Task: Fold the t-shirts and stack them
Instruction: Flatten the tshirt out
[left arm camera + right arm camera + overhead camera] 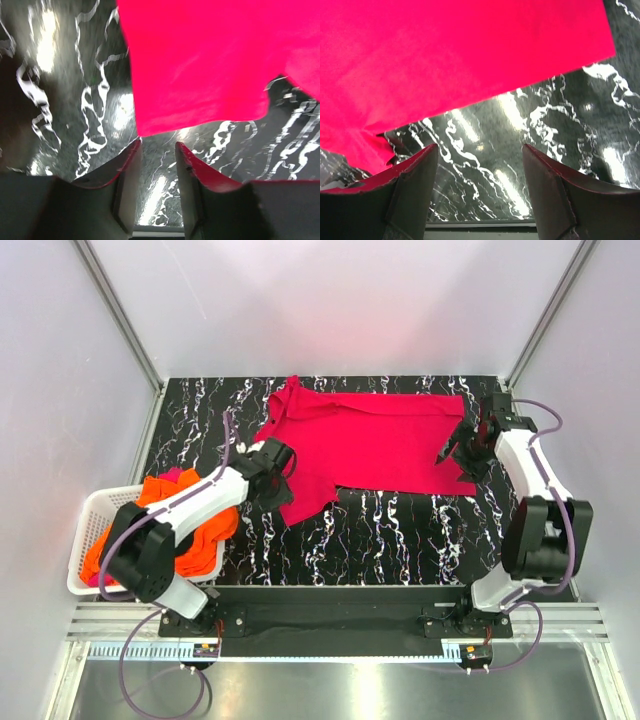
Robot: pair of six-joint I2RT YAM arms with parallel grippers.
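From above, the left arm crosses the white basket (90, 525) and hides much of the orange t-shirts (207, 537) heaped inside. Both sets of fingertips are too small and dark here to judge. The magenta-red t-shirt (385, 438) lies spread on the black marbled table (400, 535), a little rumpled at its left end, one sleeve pointing toward the near edge. The left gripper (283, 480) sits by that sleeve, the right gripper (447, 452) at the shirt's right edge.

The left wrist view is blurred and cuts the shirt off at the top. The left gripper's fingers stand slightly apart, gripping nothing, bare table between them, cloth just beyond.

On the right wrist view, the jaws are spread wide and empty over the table, just short of a smooth hem.
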